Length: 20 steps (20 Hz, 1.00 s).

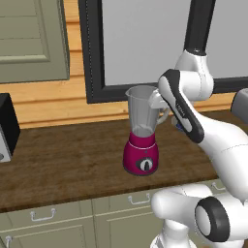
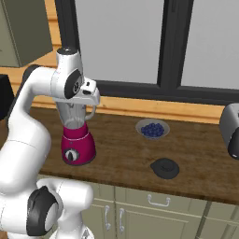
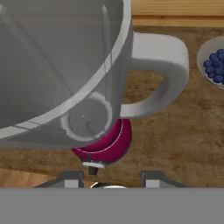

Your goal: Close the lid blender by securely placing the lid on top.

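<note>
The blender (image 1: 141,131) stands on the wooden counter, a clear greyish jar on a magenta base (image 2: 77,145) with a black dial. Its mouth has no cap on it. The lid (image 2: 165,168), a small black round cap, lies flat on the counter to the blender's right, near the front edge. My gripper (image 3: 112,178) hovers just above the jar's rim on the handle side, open, with nothing between its fingers. The hand view looks straight down into the jar (image 3: 57,57), with the handle (image 3: 170,74) to its right.
A shallow grey bowl of blue berries (image 2: 152,129) sits behind the lid, also in the hand view (image 3: 214,61). A grey appliance (image 2: 231,128) stands at the counter's right end and a black one (image 1: 7,126) at the left. A dark-framed window rises behind.
</note>
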{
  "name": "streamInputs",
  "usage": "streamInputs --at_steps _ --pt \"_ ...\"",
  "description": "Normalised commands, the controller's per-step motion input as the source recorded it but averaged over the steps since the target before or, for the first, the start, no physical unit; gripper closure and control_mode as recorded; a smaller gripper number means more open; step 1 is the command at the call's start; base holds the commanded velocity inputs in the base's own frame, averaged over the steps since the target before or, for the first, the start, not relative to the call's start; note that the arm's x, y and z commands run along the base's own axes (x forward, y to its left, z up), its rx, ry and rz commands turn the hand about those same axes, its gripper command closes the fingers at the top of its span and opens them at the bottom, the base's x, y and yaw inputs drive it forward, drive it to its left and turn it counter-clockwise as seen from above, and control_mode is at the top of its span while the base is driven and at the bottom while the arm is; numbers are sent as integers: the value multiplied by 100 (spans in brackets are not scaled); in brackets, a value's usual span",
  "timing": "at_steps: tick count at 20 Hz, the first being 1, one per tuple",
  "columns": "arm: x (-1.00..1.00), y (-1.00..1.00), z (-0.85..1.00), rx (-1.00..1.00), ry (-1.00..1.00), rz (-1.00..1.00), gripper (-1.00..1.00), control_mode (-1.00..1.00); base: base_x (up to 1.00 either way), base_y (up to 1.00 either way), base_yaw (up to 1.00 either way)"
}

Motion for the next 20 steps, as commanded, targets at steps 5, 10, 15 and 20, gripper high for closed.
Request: streamInputs --at_steps 5,10,15,20 --pt "-11 4 0 -6 0 0 -100 -100 0 0 0" --pt "-59 -45 0 -1 -2 -6 -100 -100 0 0 0" --pt "-46 -96 -28 0 -1 -23 -100 -100 0 0 0" --pt "-2 -100 -46 0 6 -38 -100 -100 0 0 0"
